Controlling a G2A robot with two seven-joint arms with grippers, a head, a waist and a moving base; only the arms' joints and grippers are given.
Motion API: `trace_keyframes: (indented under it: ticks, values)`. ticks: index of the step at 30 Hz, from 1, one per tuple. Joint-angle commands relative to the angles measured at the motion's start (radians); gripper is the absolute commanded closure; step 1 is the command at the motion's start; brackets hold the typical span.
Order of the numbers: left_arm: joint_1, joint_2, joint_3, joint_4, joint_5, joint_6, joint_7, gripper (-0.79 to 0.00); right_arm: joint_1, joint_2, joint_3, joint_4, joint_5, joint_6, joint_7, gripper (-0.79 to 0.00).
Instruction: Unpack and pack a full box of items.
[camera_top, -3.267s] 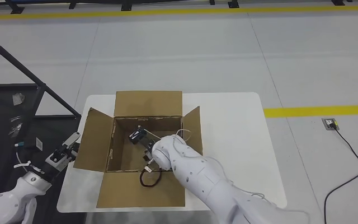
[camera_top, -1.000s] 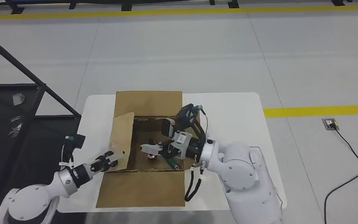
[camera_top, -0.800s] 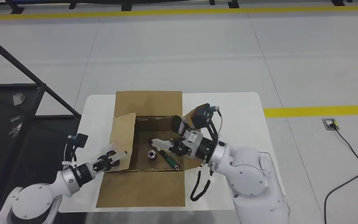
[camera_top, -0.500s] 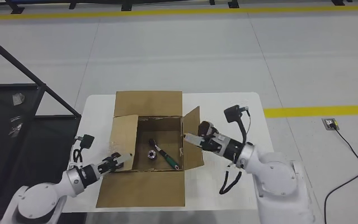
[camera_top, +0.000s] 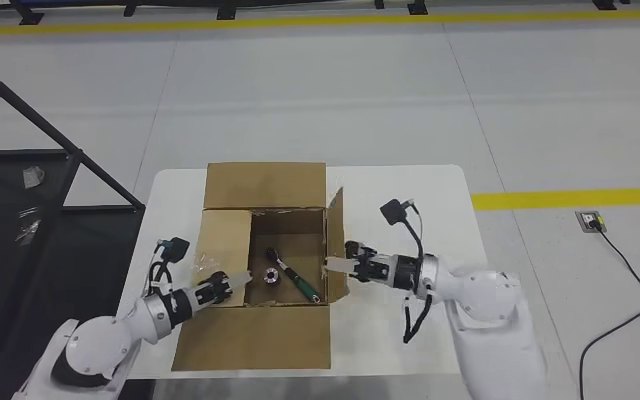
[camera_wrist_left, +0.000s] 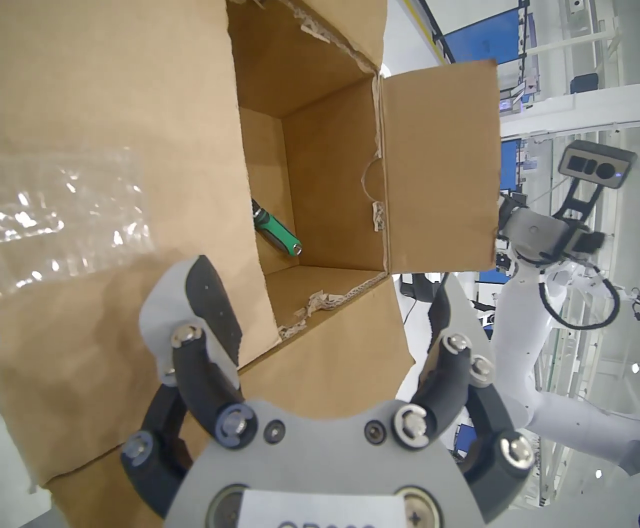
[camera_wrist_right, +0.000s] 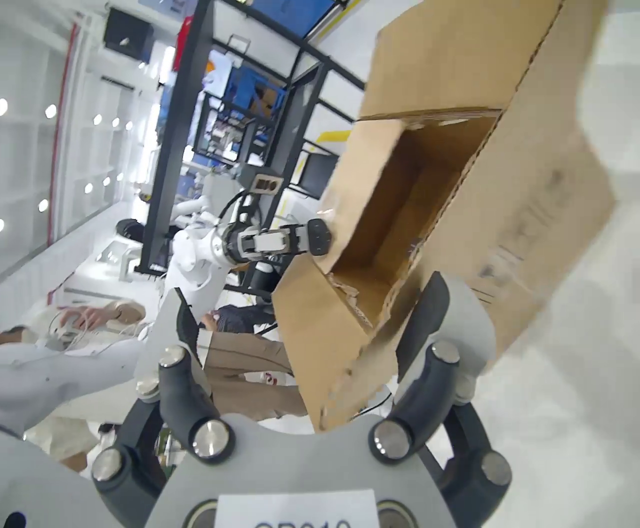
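The open cardboard box (camera_top: 266, 186) stands mid-table; its left flap (camera_top: 226, 238) is folded in over part of the opening and its right flap (camera_top: 336, 236) is raised. On its floor lie a green-handled tool (camera_top: 303, 287) and a small round metal part (camera_top: 270, 276). My left gripper (camera_top: 236, 283) is open at the left flap's near corner; in the left wrist view the flap's edge (camera_wrist_left: 260, 300) runs between the fingers of the left gripper (camera_wrist_left: 325, 310). My right gripper (camera_top: 340, 268) is open at the right flap, whose corner (camera_wrist_right: 340, 350) sits between the fingers of the right gripper (camera_wrist_right: 312, 320).
The white table (camera_top: 420, 200) has bare room to the right of the box. The front flap (camera_top: 255, 338) lies flat toward the near edge. A black rack (camera_top: 40, 200) stands left of the table. A strip of clear tape (camera_wrist_left: 65, 210) clings to the left flap.
The right arm pulled out of the box and swung round to the right flap's outside. The left arm came in to the box, and the left flap folded in over the box and the right flap rose more upright.
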Motion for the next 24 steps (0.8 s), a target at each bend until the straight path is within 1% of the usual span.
trace_keyframes:
  ticks: [1,3,5,8,11,15,18,24]
  values:
    - [-0.001,-0.001,0.006,0.001,0.002,0.005,0.008,-0.785,0.033,-0.003,-0.048,0.039,0.070,-0.052,0.003,-0.785]
    - [-0.002,-0.002,0.009,0.002,0.001,0.007,0.014,-0.785,0.072,-0.007,-0.104,0.092,0.093,-0.075,-0.002,-0.785]
    - [-0.002,-0.002,0.011,0.001,0.000,0.009,0.018,-0.785,0.114,-0.013,-0.166,0.157,0.083,-0.080,-0.024,-0.785]
    - [0.004,-0.003,0.005,-0.001,-0.014,0.010,0.030,-0.785,0.182,-0.025,-0.251,0.261,0.037,-0.071,-0.082,-0.785]
    - [0.019,-0.002,-0.017,-0.008,-0.046,-0.005,0.034,-0.785,0.233,-0.037,-0.314,0.352,0.032,-0.077,-0.136,-0.785]
    - [0.045,0.002,-0.079,-0.007,-0.113,-0.038,0.009,-0.785,0.278,-0.048,-0.370,0.440,0.037,-0.091,-0.183,-0.785]
    - [0.072,0.006,-0.141,-0.001,-0.169,-0.063,-0.003,-0.785,0.302,-0.054,-0.396,0.483,0.032,-0.092,-0.213,-0.785]
    - [0.130,0.010,-0.267,0.013,-0.254,-0.088,0.034,-0.785,0.338,-0.063,-0.450,0.566,-0.002,-0.058,-0.251,-0.785]
